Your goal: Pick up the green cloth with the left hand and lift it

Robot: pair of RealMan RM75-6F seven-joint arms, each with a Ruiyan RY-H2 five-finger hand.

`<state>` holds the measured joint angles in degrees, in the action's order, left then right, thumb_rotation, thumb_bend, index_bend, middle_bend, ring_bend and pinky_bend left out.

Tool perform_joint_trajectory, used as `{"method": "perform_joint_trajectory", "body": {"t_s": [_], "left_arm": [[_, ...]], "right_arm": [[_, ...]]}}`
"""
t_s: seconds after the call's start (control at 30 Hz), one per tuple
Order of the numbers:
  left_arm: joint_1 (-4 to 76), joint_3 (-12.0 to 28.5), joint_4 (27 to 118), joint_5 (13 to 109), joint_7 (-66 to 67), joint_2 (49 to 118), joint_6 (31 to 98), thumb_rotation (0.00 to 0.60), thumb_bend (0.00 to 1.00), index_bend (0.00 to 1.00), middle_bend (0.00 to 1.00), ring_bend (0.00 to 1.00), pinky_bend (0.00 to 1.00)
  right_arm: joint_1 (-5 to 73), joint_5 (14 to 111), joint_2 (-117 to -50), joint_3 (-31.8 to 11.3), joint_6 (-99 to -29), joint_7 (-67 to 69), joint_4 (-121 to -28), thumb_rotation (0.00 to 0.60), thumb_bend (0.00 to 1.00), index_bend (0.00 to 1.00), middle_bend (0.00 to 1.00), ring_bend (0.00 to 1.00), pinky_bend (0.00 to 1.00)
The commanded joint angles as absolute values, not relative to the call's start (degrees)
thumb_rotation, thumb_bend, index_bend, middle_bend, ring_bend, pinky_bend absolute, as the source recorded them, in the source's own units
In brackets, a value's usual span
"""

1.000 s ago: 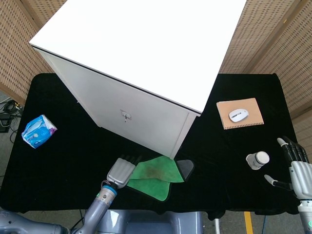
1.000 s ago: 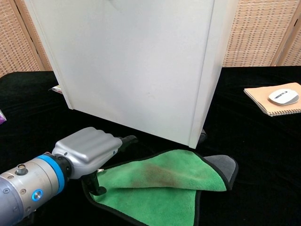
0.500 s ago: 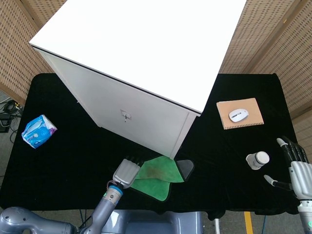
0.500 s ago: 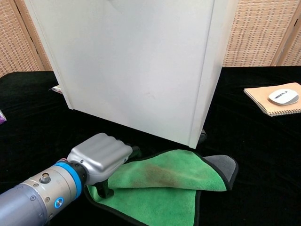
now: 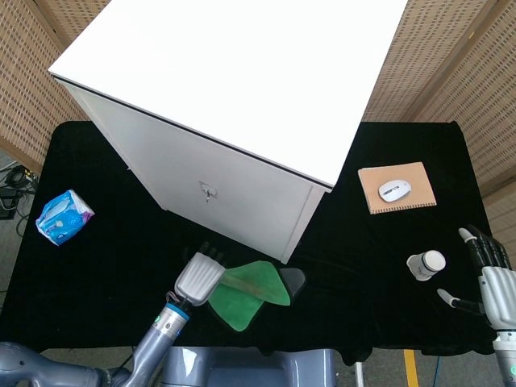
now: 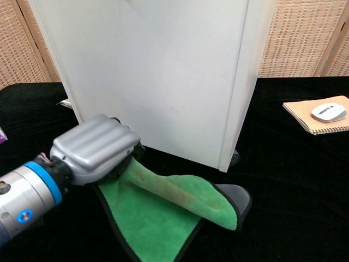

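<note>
The green cloth with its dark grey edge hangs bunched from my left hand, which grips its left end in front of the white cabinet. The gripped end is raised off the black table, while the cloth's lower folds and its grey right corner still trail low near the table. My right hand hovers above the table's right edge with its fingers spread and nothing in it; the chest view does not show it.
A large white cabinet fills the middle of the table just behind the cloth. A blue-white tissue pack lies far left. On the right are a brown notebook with a white mouse on it, and a small white bottle.
My left hand has closed on the cloth's left end and pulled it up and leftward. The flat cloth has bunched and its grey corner has slid left. The right hand has not moved.
</note>
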<state>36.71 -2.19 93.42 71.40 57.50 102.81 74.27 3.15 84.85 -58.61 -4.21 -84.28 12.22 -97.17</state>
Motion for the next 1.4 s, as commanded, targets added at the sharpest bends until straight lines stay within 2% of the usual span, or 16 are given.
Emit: {"method": "perform_joint_trajectory", "body": {"t_s": [0.03,0.27,0.53,0.83,1.4], "left_arm": [[36.2,-3.7,95.5,78.5,53.1,96.9,77.1,0.600,0.76,0.66,0.44,0.37,0.27],[37.0,-4.1,95.0,91.1,42.8,87.8,80.3,0.600,0.75,0.67,0.45,0.37,0.27],[38.4,-2.7,92.1,100.7,32.6,81.9,83.4,0.600,0.73,0.70,0.47,0.39,0.29],[40.4,-0.5,91.5,104.6,27.7,80.9,81.2,0.600,0.73,0.71,0.48,0.40,0.30],[39.8,2.9,95.3,106.4,30.7,80.1,79.4,0.600,0.73,0.72,0.48,0.40,0.30]], "right_arm": [[3.2,84.8,-58.6,-4.2,-84.2,12.1,-97.2,0.600,0.08,0.00,0.00,0.00,0.00],[3.2,84.7,-58.8,-4.3,-84.3,11.6,-97.3,0.600,0.08,0.00,0.00,0.00,0.00],[3.2,84.7,-59.0,-4.2,-84.2,10.9,-97.4,0.600,0.08,0.00,0.00,0.00,0.00],[3.2,84.2,-58.8,-4.5,-84.2,11.8,-97.2,0.600,0.08,0.00,0.00,0.00,0.00],[3.1,84.3,-58.6,-4.5,-84.3,12.3,-97.4,0.600,0.08,0.00,0.00,0.00,0.00]]}}
